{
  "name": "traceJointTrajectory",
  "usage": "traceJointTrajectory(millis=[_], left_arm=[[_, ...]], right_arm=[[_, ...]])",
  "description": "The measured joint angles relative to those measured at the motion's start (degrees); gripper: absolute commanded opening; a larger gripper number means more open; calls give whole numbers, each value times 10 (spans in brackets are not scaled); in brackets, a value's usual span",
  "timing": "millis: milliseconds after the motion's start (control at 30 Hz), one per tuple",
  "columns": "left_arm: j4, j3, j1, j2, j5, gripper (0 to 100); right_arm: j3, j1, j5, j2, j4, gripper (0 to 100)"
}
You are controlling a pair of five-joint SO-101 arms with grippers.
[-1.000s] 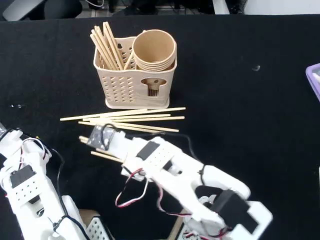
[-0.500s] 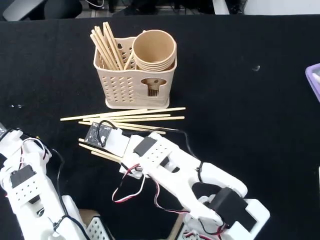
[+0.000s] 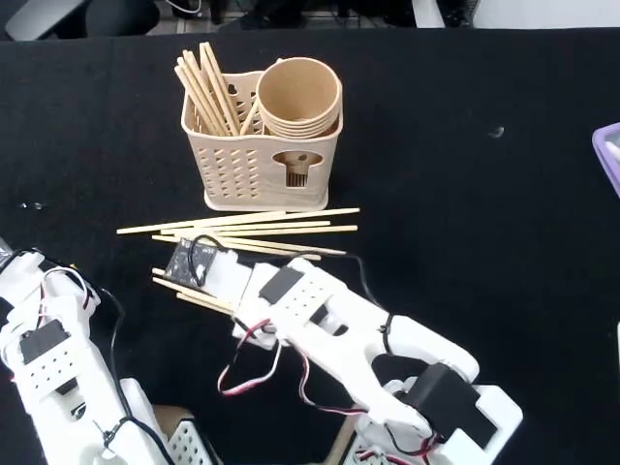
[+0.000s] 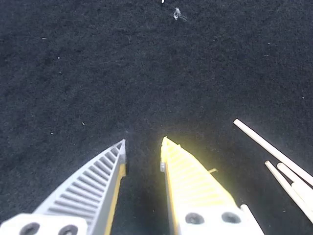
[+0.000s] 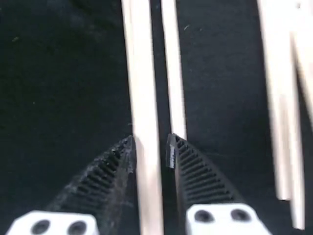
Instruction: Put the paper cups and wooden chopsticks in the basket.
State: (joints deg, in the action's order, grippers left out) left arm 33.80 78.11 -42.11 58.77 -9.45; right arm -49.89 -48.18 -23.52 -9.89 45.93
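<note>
"Spanning the high view from edge to edge, that's the black table [image 3: 484,242]. What's the biggest thing on it?"

"The right arm [image 3: 349,339], stretched from the lower right corner up towards the middle. The left arm [image 3: 48,358] stands in the lower left corner."

"And the basket [image 3: 247,165]?"

"Upper middle, a little left of centre, upright. The paper cups [image 3: 298,97] sit nested in its right compartment. A bunch of standing chopsticks [image 3: 203,82] leans out of the left one."

"So what lies outside it?"

"The loose chopsticks [image 3: 262,225], flat on the table just below the basket, running left to right in a rough fan. Three lower ones lie below those, at the tip of the right arm."

"Is the right gripper [image 5: 150,142] clamped?"

"Not clearly. Its jaws stand narrowly parted astride two chopsticks lying side by side. One jaw is against the wood and a dark sliver shows at the other. A third stick [image 5: 171,73] runs just beside them and passes under that jaw."

"The left gripper [image 4: 143,142]?"

"Released and holding nothing, jaws apart over bare table, with a few chopstick ends [image 4: 274,154] near it."
</note>
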Motion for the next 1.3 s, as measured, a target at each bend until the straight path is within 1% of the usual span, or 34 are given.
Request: traceJointTrajectory(millis=[167,400,533,667,733,800,833,933,1133,1300], left_arm=[[0,0,0,0,0,127],[0,0,0,0,0,127],[0,0,0,0,0,126],[0,0,-4,0,0,126],[0,0,-4,0,0,126],[0,0,-4,0,0,126],[0,0,-4,0,0,127],[0,0,-4,0,0,127],[0,0,-4,0,0,127],[0,0,-4,0,0,127]], right_arm=[[-10,-41,-2,0,0,118],[-10,-41,-2,0,0,119],[-5,-41,-2,25,-1,120],[54,-34,17,80,33,116],[82,-34,18,103,55,81],[98,-33,18,120,66,5],[101,-33,18,120,66,19],[102,-27,20,122,62,11],[78,-25,20,47,69,11],[76,10,11,-16,84,11]])
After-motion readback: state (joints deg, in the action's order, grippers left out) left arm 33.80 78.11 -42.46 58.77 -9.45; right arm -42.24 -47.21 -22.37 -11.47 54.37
